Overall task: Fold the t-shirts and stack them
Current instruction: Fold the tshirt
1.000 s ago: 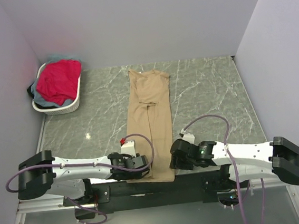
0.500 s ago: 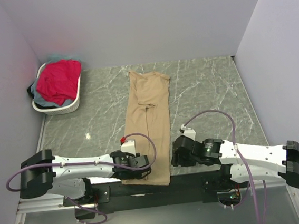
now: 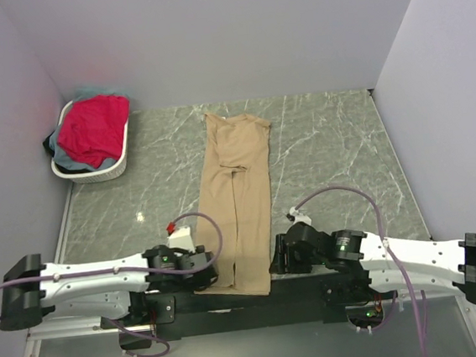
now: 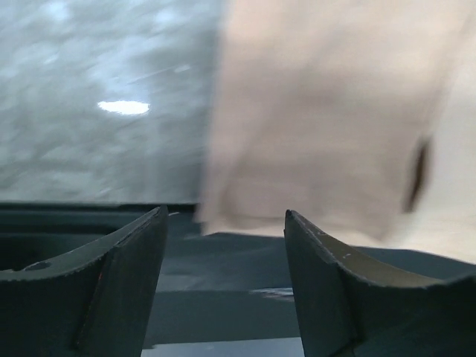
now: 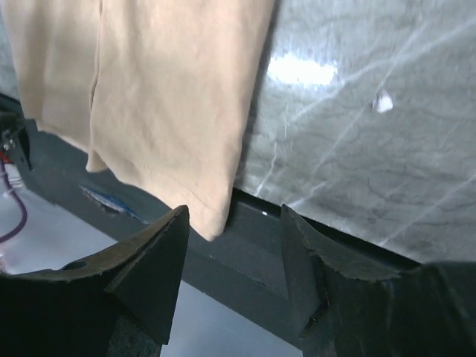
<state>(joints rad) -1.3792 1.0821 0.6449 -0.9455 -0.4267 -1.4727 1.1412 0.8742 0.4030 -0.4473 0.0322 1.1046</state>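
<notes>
So the left gripper [image 3: 203, 268] just opened up and backed off to the left. Its jaws are wide and empty, with the tan shirt [image 3: 238, 199] hem just ahead of them. The right gripper [image 5: 234, 223] is open too, holding nothing, right beside the hem's other corner. The shirt's a long lengthwise-folded strip mid-table, hem drooping off the near edge. I'm guessing a crosswise fold's next. The red shirt [image 3: 92, 129] and the others are in the basket [image 3: 94, 174].

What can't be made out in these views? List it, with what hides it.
- Top view: shirts beneath the red-pink t-shirt in the basket, mostly covered; number unclear.
- Left wrist view: tan t-shirt hem, blurred.
- Right wrist view: most of that shirt, cut off by the top edge.
</notes>
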